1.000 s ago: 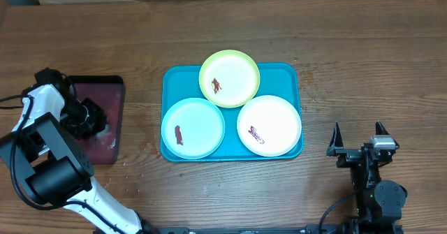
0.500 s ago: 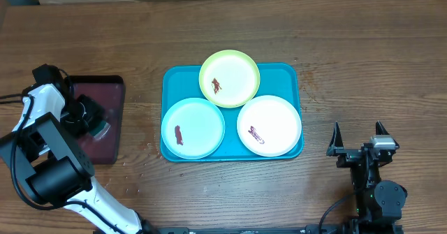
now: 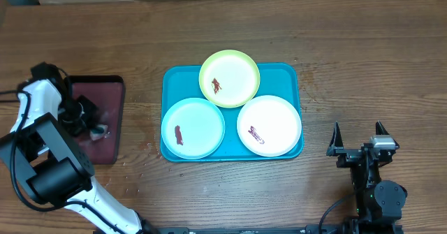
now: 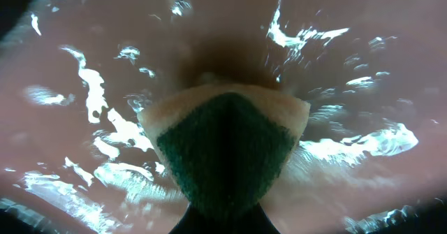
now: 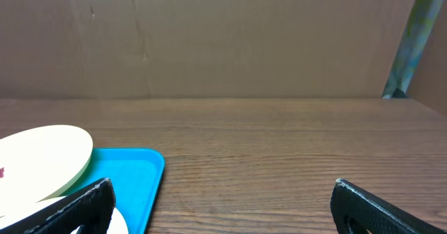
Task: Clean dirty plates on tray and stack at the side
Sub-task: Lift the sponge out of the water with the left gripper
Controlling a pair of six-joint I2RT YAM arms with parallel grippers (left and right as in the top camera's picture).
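Brown wood-grain table [image 3: 349, 45] fills the overhead view, with a cardboard-coloured wall behind it in the right wrist view. At the far left lies a dark maroon tray [image 3: 112, 94], its surface wet and glinting. The left gripper [image 3: 94, 126] reaches down over it, pinched narrow on a sponge [image 4: 227, 150] with a green scouring face and pale sides, which is pressed against the wet tray floor. Near the middle of the table sits the teal tray [image 3: 171, 80] holding all three plates. The light blue plate [image 3: 199, 126] lies at its near left. The yellow-green plate [image 3: 237, 70] sits at the far middle, reaching past the tray's far rim and slightly overlapping the other two. The white plate [image 3: 276, 119] lies at the near right, reaching the right rim. Each plate carries a small red-brown smear. Well apart at the lower right, the right gripper [image 3: 357, 129] is parked off the tray with its jaws spread wide and nothing between them.
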